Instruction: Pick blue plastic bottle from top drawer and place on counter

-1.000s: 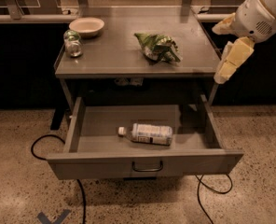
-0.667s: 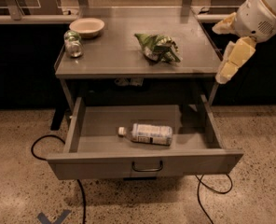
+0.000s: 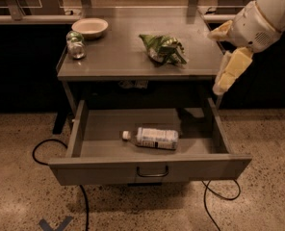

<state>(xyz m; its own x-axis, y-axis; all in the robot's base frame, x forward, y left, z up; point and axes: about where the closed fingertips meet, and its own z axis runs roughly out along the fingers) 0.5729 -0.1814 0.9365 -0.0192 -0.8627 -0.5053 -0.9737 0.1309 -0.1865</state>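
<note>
Gripper [image 3: 226,77] hangs off the counter [image 3: 113,57] edge, wide open; you risk clipping the top drawer [image 3: 218,129] wall, or rolling the blue plastic bottle [image 3: 156,138].

counter [image 3: 118,57] bears bowl [image 3: 89,27], can [image 3: 75,44], green bag [image 3: 162,48] (gripper [image 3: 227,76] beside its right edge).

A shallow cream bowl [image 3: 89,28] sits at the back left of the desk [image 3: 118,64], just beside a green and silver can. A crumpled green packet [image 3: 162,48] lies right of centre. Black cables [image 3: 84,206] trail over the speckled floor [image 3: 17,186]. The claw [image 3: 225,83] hangs off the desk's right edge.
</note>
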